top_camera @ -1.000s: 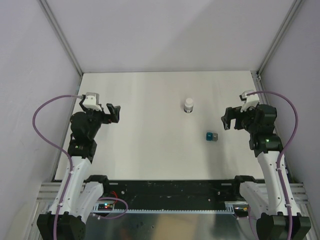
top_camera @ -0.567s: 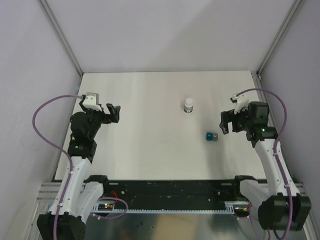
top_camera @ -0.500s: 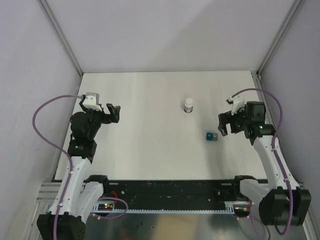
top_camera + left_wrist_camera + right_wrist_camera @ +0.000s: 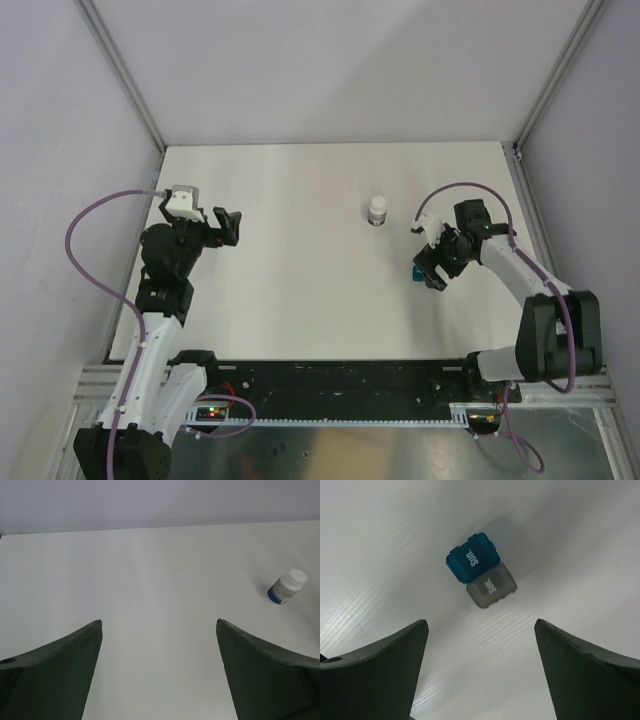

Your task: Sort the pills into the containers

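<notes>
The containers (image 4: 481, 571) are a tiny joined pair with shut lids, a teal compartment (image 4: 472, 557) and a grey compartment (image 4: 491, 586), lying on the white table. My right gripper (image 4: 480, 625) is open and empty, hovering just above and beside them. In the top view my right gripper (image 4: 432, 268) covers most of the pair, and only a teal edge (image 4: 414, 272) shows. My left gripper (image 4: 228, 227) is open and empty at the far left, well away; the left wrist view (image 4: 159, 621) shows only bare table between its fingers. No loose pills show.
A small white round capped bottle (image 4: 377, 210) with a blue label stands upright behind and left of the containers; it also shows in the left wrist view (image 4: 286, 586). Grey walls enclose the white table (image 4: 300, 200) on three sides.
My right arm has swung left and lowered, bringing its open gripper from the right side to over the containers. The left arm has not moved.
</notes>
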Action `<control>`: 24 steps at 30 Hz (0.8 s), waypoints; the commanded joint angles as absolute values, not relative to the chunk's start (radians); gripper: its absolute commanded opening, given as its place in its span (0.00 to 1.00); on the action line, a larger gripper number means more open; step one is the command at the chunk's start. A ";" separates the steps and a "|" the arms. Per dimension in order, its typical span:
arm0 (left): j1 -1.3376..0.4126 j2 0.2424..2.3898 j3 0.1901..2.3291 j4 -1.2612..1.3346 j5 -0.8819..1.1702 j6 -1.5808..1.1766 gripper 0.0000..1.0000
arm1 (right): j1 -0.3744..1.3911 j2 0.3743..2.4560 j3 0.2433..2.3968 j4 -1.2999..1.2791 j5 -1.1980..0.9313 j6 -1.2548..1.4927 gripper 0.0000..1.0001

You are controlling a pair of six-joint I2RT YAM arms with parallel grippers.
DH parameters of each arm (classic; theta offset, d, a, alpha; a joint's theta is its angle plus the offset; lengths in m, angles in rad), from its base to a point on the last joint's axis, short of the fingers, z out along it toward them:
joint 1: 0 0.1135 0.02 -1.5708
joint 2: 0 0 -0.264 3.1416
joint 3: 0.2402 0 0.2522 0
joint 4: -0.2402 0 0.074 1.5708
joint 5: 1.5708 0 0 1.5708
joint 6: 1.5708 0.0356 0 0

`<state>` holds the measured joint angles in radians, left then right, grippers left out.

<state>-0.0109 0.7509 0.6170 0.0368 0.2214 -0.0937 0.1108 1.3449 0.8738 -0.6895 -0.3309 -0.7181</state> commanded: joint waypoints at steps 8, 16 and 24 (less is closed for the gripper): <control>-0.012 0.769 0.619 0.070 0.244 -0.075 0.98 | 0.138 1.573 0.988 -0.712 -0.297 -0.955 0.90; -0.011 0.778 0.620 0.069 0.244 -0.072 0.98 | 0.177 1.667 0.999 -0.676 -0.277 -0.958 0.82; -0.011 0.774 0.617 0.069 0.248 -0.071 0.98 | 0.249 1.688 1.011 -0.684 -0.277 -0.912 0.64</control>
<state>-0.0109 0.7788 0.6170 0.0372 0.2249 -0.0868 0.2012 1.6684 0.9844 -0.6849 -0.2489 -0.9356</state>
